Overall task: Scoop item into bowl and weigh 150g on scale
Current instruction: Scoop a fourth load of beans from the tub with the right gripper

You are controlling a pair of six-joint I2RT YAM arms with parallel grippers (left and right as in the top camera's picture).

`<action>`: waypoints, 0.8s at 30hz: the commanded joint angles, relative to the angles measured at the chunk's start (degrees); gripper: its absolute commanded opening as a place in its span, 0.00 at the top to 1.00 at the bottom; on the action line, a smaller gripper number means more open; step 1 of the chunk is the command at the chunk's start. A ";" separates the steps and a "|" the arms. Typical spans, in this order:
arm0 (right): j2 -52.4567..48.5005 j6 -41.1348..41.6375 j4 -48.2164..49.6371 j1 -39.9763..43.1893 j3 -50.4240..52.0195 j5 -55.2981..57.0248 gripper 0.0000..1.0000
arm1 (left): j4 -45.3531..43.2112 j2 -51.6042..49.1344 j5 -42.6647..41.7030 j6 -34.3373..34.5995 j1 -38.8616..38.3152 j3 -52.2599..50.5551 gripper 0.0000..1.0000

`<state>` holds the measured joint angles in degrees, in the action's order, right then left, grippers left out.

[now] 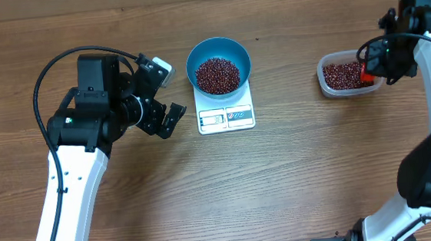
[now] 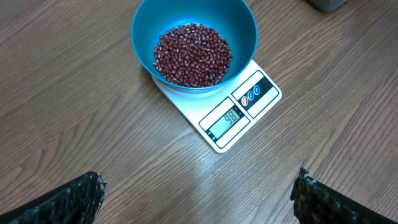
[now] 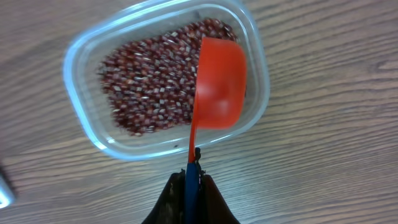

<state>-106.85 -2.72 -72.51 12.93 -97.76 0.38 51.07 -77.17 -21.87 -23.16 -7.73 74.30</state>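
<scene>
Orange plastic scoop clenched in right end effector; left end effector released.

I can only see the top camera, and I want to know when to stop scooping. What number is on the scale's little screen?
Observer: The left wrist camera shows the scale screen up close. It looks like 98, so it is under the target.
Kid: Is there anything in the red scoop?
Observer: No. In the right wrist camera the scoop looks empty, sitting over the beans in the clear tub.
Kid: Is the scoop held tight?
Observer: Its thin handle is pinched between the shut fingers of the right gripper.
</scene>
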 commanded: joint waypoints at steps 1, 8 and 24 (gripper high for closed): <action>-0.83 0.22 0.63 -0.07 0.04 2.54 0.96 | -0.13 -0.42 0.00 -1.53 0.20 -0.09 0.00; -4.46 2.51 1.27 -0.55 0.07 5.35 0.96 | -0.13 -0.42 0.00 -1.53 0.20 -0.09 0.00; -9.22 -2.34 -0.07 -2.16 0.11 -10.88 0.96 | -0.13 -0.42 0.00 -1.53 0.20 -0.09 0.00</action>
<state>-114.08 -3.05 -71.88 11.05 -97.73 -3.95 51.07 -77.17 -21.87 -23.14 -7.73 74.30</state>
